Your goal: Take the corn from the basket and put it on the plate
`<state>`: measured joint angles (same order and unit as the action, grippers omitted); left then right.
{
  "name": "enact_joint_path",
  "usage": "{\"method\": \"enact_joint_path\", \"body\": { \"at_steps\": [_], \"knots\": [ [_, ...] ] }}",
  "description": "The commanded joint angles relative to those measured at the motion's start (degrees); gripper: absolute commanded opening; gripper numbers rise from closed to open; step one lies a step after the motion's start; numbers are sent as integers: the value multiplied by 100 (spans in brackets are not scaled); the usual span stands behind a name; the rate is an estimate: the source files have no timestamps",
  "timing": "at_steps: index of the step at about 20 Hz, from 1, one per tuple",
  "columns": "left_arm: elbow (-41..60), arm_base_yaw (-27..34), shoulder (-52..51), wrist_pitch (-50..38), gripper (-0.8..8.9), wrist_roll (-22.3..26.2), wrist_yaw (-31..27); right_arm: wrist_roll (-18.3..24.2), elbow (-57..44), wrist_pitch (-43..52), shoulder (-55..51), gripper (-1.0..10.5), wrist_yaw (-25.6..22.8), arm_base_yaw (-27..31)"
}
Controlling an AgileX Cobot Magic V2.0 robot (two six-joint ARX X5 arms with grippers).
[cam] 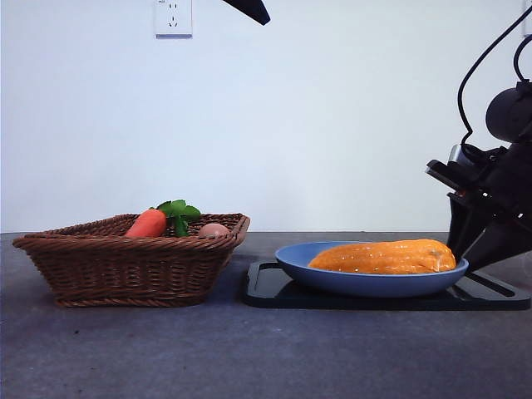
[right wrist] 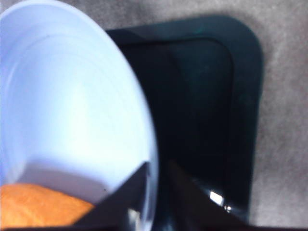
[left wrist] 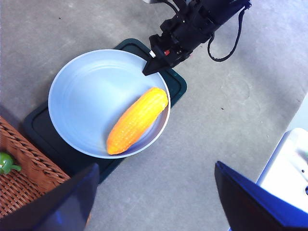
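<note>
The right gripper (right wrist: 156, 192) sits low at the plate's rim, its black jaws almost shut with the rim between them. Just beside it, the bumpy orange-yellow corn (cam: 385, 257) lies flat in the round, smooth, light-blue plate (cam: 366, 284). The plate rests on a flat black tray (cam: 274, 293) on the grey bench (cam: 249, 357). The brown woven basket (cam: 125, 266) nearby holds a carrot (cam: 147, 224). The left gripper (left wrist: 154, 202) hangs high above the bench, its jaws wide open and empty.

I count one corn cob (cam: 385, 257) | one blue plate (cam: 366, 285) | one black tray (cam: 274, 291) | one wicker basket (cam: 125, 266) | one carrot (cam: 148, 224) | one egg (cam: 214, 230) | my two grippers: right (cam: 482, 241), left (left wrist: 154, 192)
</note>
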<state>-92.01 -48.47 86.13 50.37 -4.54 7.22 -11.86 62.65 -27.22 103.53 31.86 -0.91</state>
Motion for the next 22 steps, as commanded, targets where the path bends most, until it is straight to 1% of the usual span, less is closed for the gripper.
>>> {"method": "enact_joint_path", "body": {
  "at_steps": [1,5,9,11,13,15,17,19,20,22],
  "knots": [
    [-157,-35,22,-59,391,-37,-15,11,111,7,87,238,149,-4],
    [-157,-33,22,-39,391,-20,-17,13,111,-72,-365,250,116,101],
    [-157,-28,22,-22,391,-2,-17,28,111,-358,-1423,250,94,203],
    [-157,-28,22,-20,391,13,-17,151,111,-780,-2087,250,111,208],
    [-157,-28,22,-13,391,48,-17,444,111,-1508,-2806,249,118,170],
    [-157,-28,22,-9,391,46,-17,791,111,-2358,-3432,249,114,26],
    [-157,-28,22,26,389,50,-17,1038,111,-3097,-3967,246,107,-153],
    [-157,-28,22,120,388,79,-17,1154,111,-3554,-4424,234,-4,-319],
    [-157,-28,22,160,374,85,-17,1154,111,-3670,-4616,222,-107,-400],
    [-157,-28,22,262,292,83,-17,1200,109,-3849,-4900,170,-284,-527]
  ]
}}
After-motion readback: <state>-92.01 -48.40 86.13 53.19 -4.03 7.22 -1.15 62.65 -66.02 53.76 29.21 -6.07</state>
